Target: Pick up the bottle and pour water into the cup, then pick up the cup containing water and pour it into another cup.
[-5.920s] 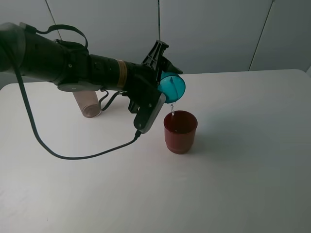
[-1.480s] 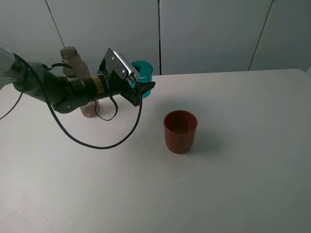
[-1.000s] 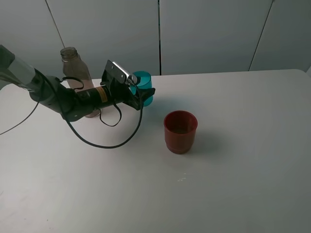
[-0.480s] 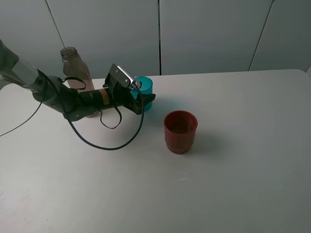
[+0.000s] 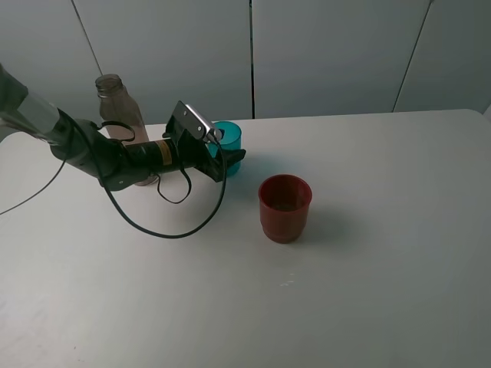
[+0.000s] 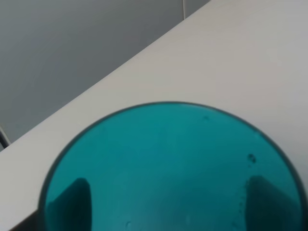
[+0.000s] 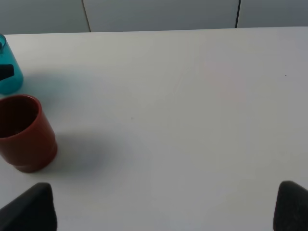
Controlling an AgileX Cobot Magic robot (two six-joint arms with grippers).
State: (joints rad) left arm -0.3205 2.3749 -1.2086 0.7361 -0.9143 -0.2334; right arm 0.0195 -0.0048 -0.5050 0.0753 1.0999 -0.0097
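Now the teal cup stands upright on the white table, near its back edge, and the left gripper is around it, with one dark finger showing in front of the cup wall in the high view. In the left wrist view the cup fills about the lower half of the picture, seen from above its rim, and two dark fingertips show through the teal plastic on opposite sides of it; they seem to press on the wall, so the hand looks clamped on the cup, though the contact itself is not clear. The left arm lies low over the table and a black cable hangs from it in a loop onto the surface. The bottle stands upright behind this arm, with no cap, well apart from the cups. The dark red cup stands alone toward the middle of the table, near the teal cup but not touching it. The right wrist view shows the red cup and a part of the teal cup far off; the right gripper has its two dark fingertips wide apart with nothing between them.
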